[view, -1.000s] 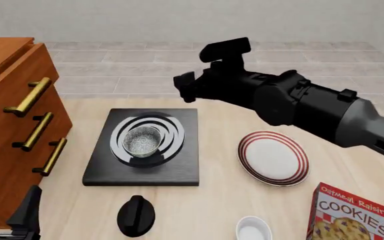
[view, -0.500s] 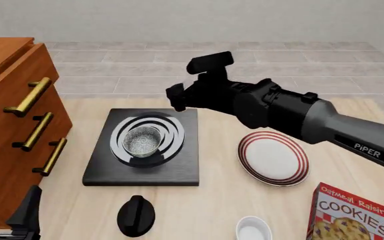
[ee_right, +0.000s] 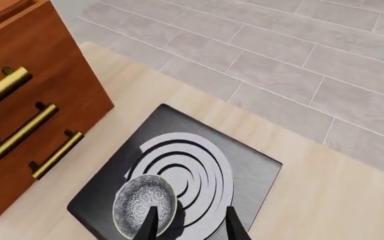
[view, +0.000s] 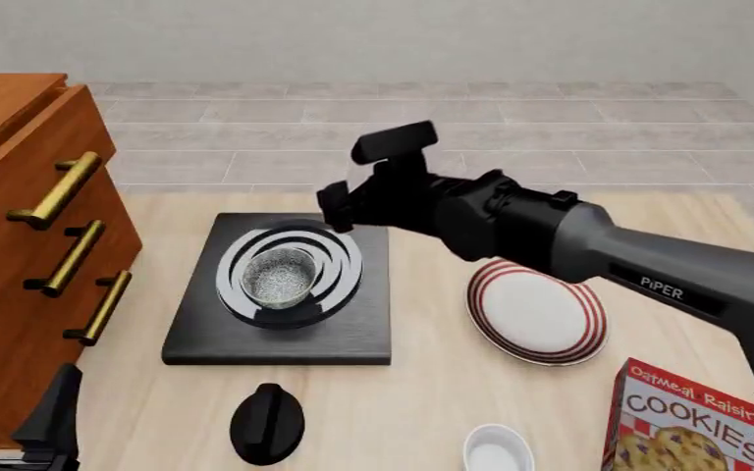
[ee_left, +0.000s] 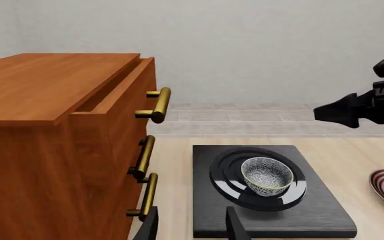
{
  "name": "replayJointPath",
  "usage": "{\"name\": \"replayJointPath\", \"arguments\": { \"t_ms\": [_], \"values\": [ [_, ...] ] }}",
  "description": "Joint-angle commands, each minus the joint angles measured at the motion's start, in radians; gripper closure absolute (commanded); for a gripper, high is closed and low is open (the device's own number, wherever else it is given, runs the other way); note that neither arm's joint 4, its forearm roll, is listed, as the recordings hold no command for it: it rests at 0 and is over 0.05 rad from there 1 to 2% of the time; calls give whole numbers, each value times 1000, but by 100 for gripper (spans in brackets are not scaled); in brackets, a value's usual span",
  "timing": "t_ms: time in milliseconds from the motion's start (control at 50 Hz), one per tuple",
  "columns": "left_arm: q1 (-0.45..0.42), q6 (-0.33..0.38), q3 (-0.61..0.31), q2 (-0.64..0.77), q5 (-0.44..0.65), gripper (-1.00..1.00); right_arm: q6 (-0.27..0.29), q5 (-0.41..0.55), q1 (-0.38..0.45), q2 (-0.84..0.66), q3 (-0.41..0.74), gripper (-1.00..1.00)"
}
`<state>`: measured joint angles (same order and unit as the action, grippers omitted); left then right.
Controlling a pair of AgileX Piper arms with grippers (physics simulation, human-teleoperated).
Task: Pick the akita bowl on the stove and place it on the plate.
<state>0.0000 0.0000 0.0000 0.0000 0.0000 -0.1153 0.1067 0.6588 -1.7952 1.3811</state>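
Observation:
The akita bowl [view: 280, 277], speckled grey-white inside with a pale yellowish rim, sits upright on the silver rings of the black stove [view: 350, 334]. The red-ringed white plate [view: 536, 309] lies to the stove's right with nothing on it. My right gripper [view: 334, 206] hovers above the stove's far right part, open and holding nothing. In the right wrist view its fingertips [ee_right: 150, 222] frame the stove [ee_right: 252, 170] just beside the bowl [ee_right: 144, 206]. My left gripper [view: 17, 407] stands open at the near left corner, and its wrist view shows the bowl [ee_left: 267, 175] ahead.
A wooden drawer cabinet [view: 36, 226] with brass handles stands left of the stove. A black round knob [view: 267, 422], a small white bowl [view: 498, 451] and a cookie box [view: 685, 422] lie along the table's near edge.
The right arm has swung left and lower, bringing its gripper from behind the plate side to above the stove's far right corner. The bowl and left gripper have not moved.

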Motion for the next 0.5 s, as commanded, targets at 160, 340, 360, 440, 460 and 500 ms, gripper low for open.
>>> {"name": "replayJointPath", "arguments": {
  "t_ms": [160,340,360,440,460,500],
  "values": [
    [0,0,0,0,0,-100,-10,-26,11,-55,5,-100],
    [0,0,0,0,0,-100,-20,-35,24,-75,11,-100],
    [0,0,0,0,0,-100,-21,-37,23,-79,14,-100],
    [0,0,0,0,0,-100,-26,-40,23,-90,25,-100],
    [0,0,0,0,0,-100,-26,-41,23,-95,28,-100],
    [0,0,0,0,0,-100,-25,-42,22,-104,37,-100]
  ]
}}
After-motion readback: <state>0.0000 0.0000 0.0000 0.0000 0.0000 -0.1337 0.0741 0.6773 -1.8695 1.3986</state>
